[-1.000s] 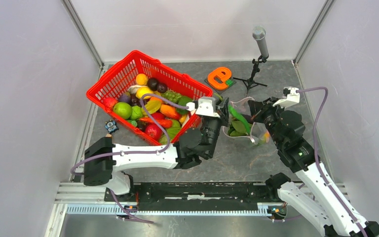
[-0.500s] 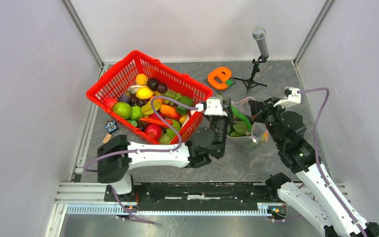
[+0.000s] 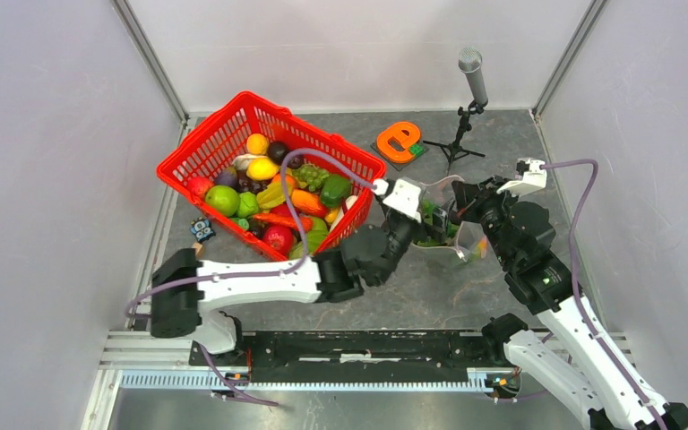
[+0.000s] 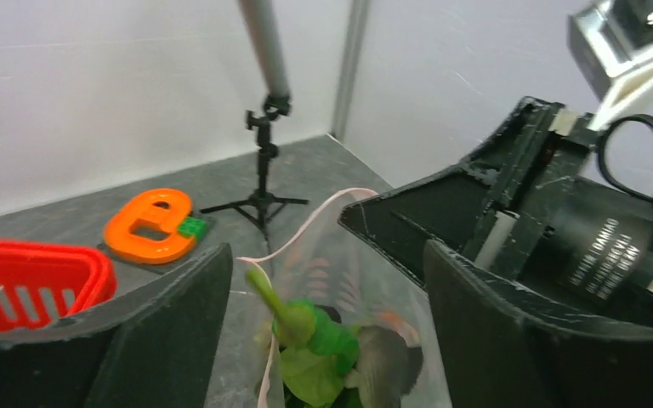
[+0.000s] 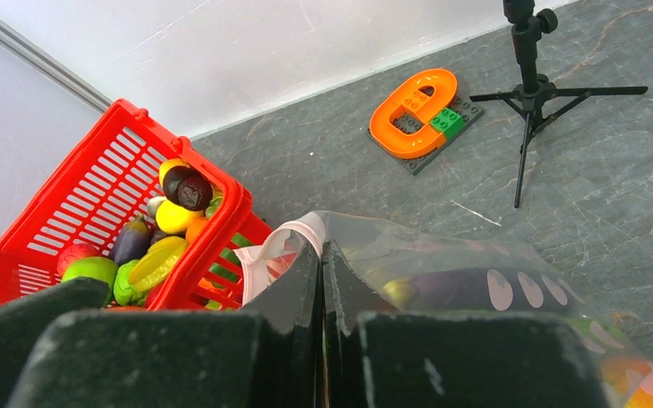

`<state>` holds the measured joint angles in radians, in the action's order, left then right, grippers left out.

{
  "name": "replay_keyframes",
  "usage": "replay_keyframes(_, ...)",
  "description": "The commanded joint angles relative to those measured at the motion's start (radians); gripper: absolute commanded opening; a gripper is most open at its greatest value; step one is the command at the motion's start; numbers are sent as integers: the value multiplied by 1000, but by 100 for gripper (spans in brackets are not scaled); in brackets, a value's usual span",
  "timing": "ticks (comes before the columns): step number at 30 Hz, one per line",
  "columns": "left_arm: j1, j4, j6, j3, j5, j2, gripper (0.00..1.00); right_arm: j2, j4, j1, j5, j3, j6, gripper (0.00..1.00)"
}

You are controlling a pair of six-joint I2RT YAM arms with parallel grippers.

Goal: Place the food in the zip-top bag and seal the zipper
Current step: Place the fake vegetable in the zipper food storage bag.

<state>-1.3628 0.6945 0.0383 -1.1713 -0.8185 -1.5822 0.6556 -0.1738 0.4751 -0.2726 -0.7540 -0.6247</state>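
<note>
Pinching the mouth edge of the clear, crinkly, pale-dotted plastic zip-top bag point(image 5: 476, 272) with the right claw point(image 5: 321, 255), clamped fully together on the film just beside the thin pinkish-white zipper point(image 5: 282, 245), and so holding that mouth up off the grey stone-patterned table point(image 3: 430, 291). Spreading the left claw point(image 4: 325, 255) wide above the same opening, with nothing between its black fingers point(image 4: 161, 331) and one tip to either side of the mouth. Already inside: a floppy green leafy toy vegetable point(image 4: 310, 378), a long green stalk-like piece point(image 4: 276, 306) poking up from it, and a small orange toy fruit point(image 5: 625, 382) low in one corner. Judged partly done, then, with some food bagged and the zipper gaping, not yet pressed shut; no telling about further pieces from the red plastic mesh basket point(image 3: 233, 125), heaped with other toy produce just left of the bag. Left to do in any case: letting go of the rim and running the strip closed along its whole length. Shown from the left wrist, the greens down in the bag and the looping open strip; from the right wrist, the tight grip on the rim; from above, both arms meeting at the bag, with an orange letter-shaped block point(image 3: 400, 141) and a black microphone stand point(image 3: 473, 76) beyond.
</note>
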Motion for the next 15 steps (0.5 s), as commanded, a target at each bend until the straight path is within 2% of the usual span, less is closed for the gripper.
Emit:
replay_keyframes(1,97,-447,-248,-69,440,108,91,-9,56,-1,-28,-15,3,6)
replay_keyframes(3,167,-528,-319,-83,622,121,90,-17,56,-1,-32,-10,1,6)
replay_keyframes(4,204,-547,-349,-82,730,126,84,-19,56,-1,-33,-10,1,6)
replay_keyframes(6,249,-575,-383,-77,851,132,82,-19,52,-1,-32,-14,3,6)
replay_keyframes(10,308,-680,-398,-114,991,128,78,-16,48,-2,-28,-19,7,7)
replay_keyframes(13,336,-782,-356,-150,1108,148,81,-5,42,-1,-13,-27,15,7)
replay_keyframes(15,347,-883,-307,-185,1138,174,83,2,36,-1,-8,-36,24,7)
